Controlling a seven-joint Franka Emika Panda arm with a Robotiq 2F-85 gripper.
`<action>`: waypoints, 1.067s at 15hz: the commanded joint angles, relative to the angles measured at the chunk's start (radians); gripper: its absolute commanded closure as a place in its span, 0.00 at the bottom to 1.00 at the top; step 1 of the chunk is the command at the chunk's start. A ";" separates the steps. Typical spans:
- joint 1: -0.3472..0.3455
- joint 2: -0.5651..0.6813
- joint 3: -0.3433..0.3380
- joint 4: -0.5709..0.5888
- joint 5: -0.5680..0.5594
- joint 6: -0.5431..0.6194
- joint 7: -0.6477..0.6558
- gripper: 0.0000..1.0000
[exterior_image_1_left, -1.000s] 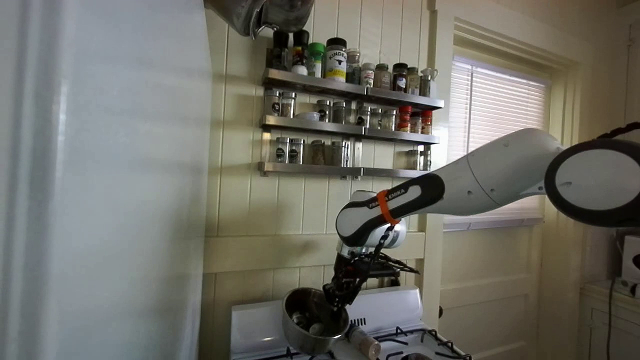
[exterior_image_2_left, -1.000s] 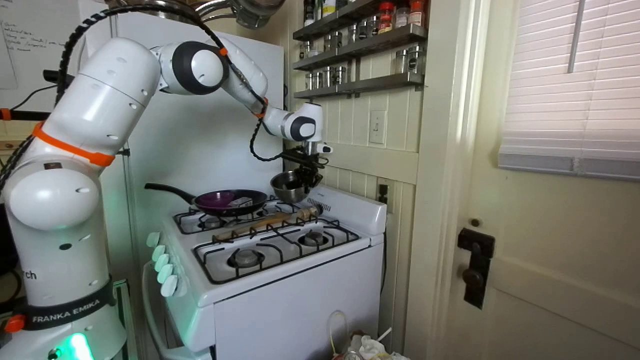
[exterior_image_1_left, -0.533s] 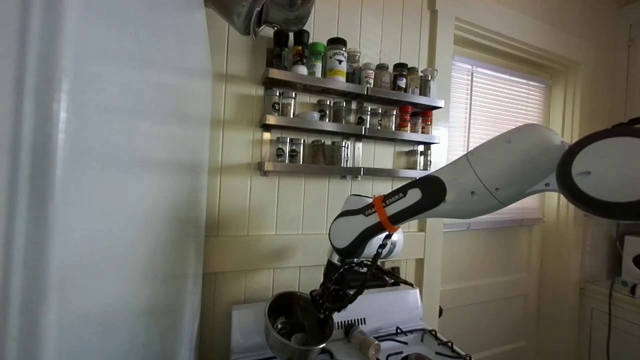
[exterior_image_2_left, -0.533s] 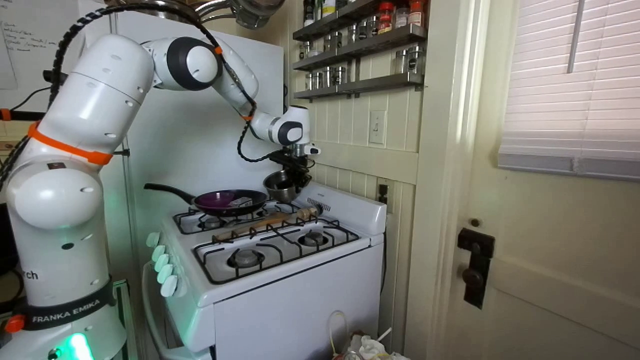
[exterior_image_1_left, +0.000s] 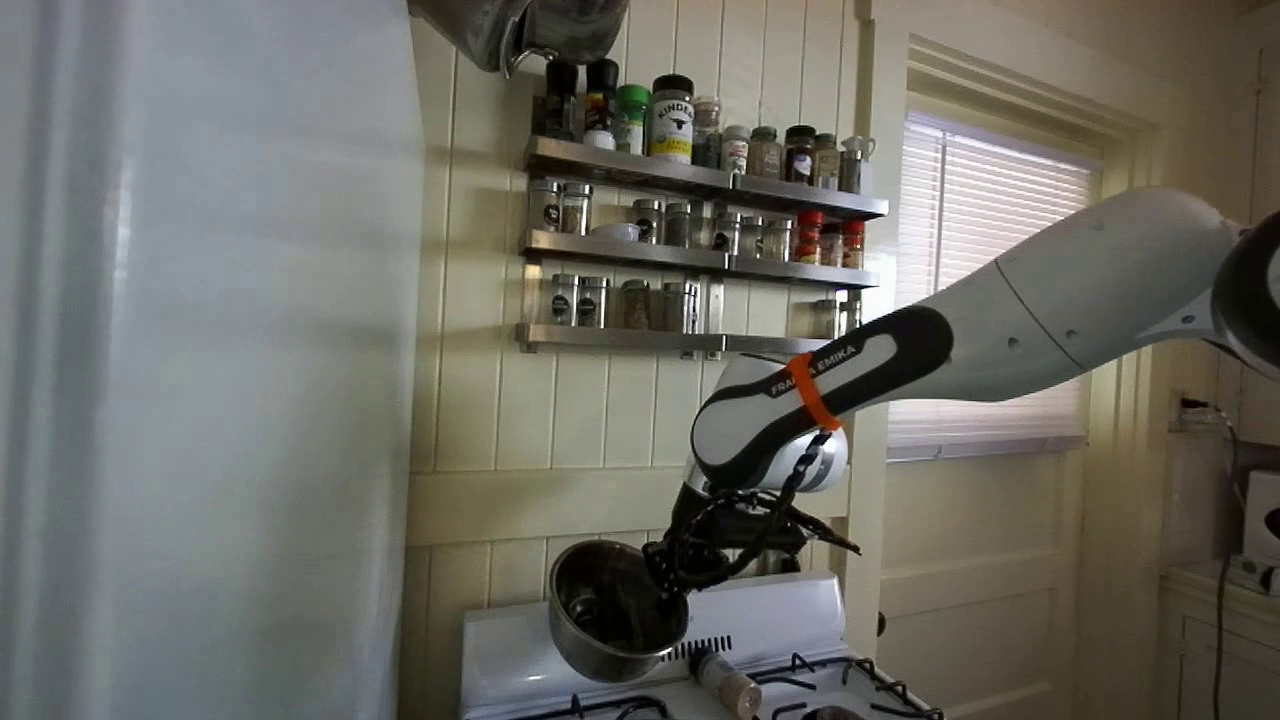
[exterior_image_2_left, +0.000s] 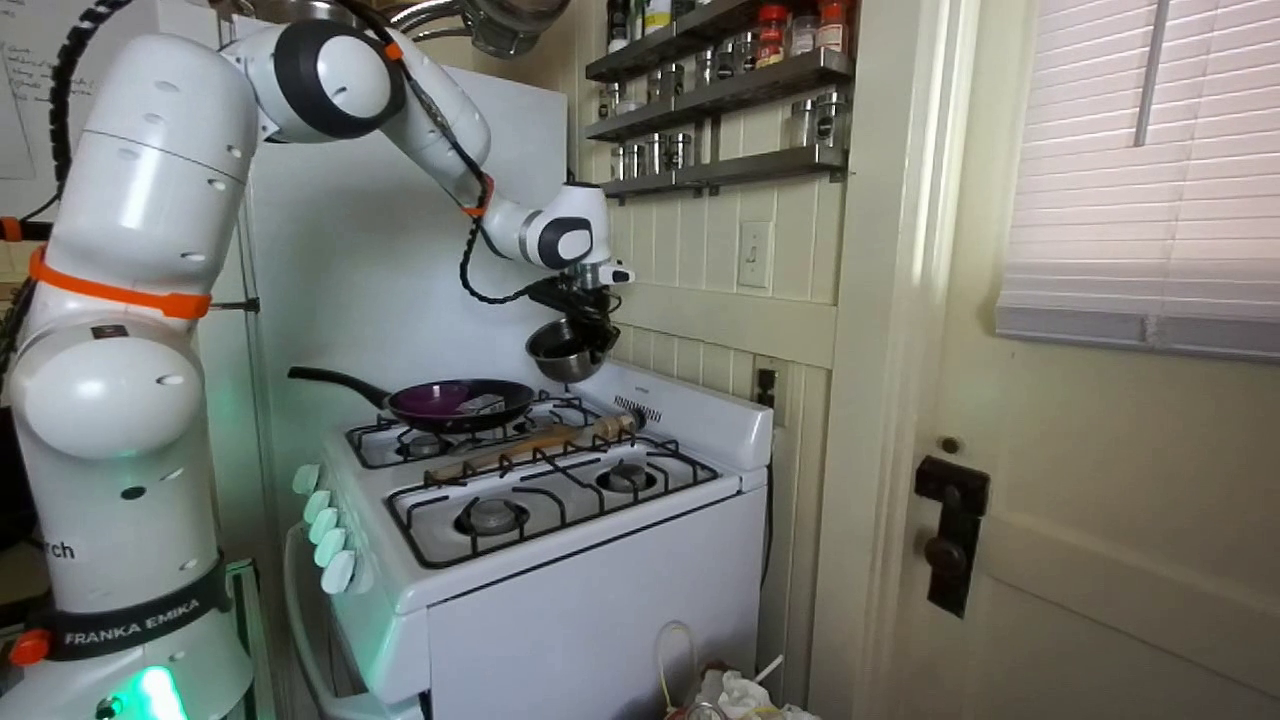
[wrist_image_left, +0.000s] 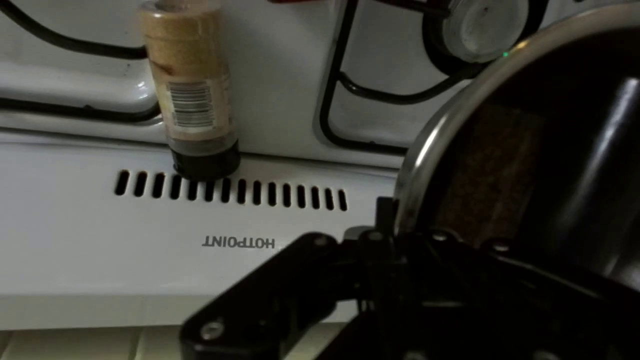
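Observation:
My gripper (wrist_image_left: 392, 220) is shut on the rim of a shiny metal bowl (wrist_image_left: 435, 132); a dark fingertip shows just outside the rim and the other is hidden by the bowl and the linkage. In both exterior views the bowl (exterior_image_1_left: 605, 655) (exterior_image_2_left: 568, 360) hangs tilted above the back of the stove, and the gripper (exterior_image_1_left: 672, 585) (exterior_image_2_left: 600, 345) grips its side nearest the wall. Inside it is dark, with a brownish patch in the wrist view; contents or reflection, I cannot tell. A spice bottle (wrist_image_left: 192, 90) with a black cap lies on the stove beside the bowl.
A black frying pan (exterior_image_2_left: 510, 405) holding a purple item (exterior_image_2_left: 435, 400) sits on the burners. Nearby lies a wooden utensil (exterior_image_2_left: 535, 440). The stove's back panel (exterior_image_1_left: 800, 605) rises close behind the bowl. Spice shelves (exterior_image_1_left: 640, 250) hang on the wall above, beside a tall white refrigerator (exterior_image_2_left: 400, 280).
The arm has drawn back and then lifted, taking the bowl away from the wall and higher over the stove. The bowl stays gripped throughout. Bottle and pan have not moved.

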 joint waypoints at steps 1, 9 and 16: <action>-0.034 -0.115 0.026 -0.052 0.109 -0.117 -0.070 0.98; -0.048 -0.108 -0.001 -0.034 0.189 -0.201 -0.151 0.98; -0.107 0.016 0.013 0.099 0.321 -0.305 -0.317 0.98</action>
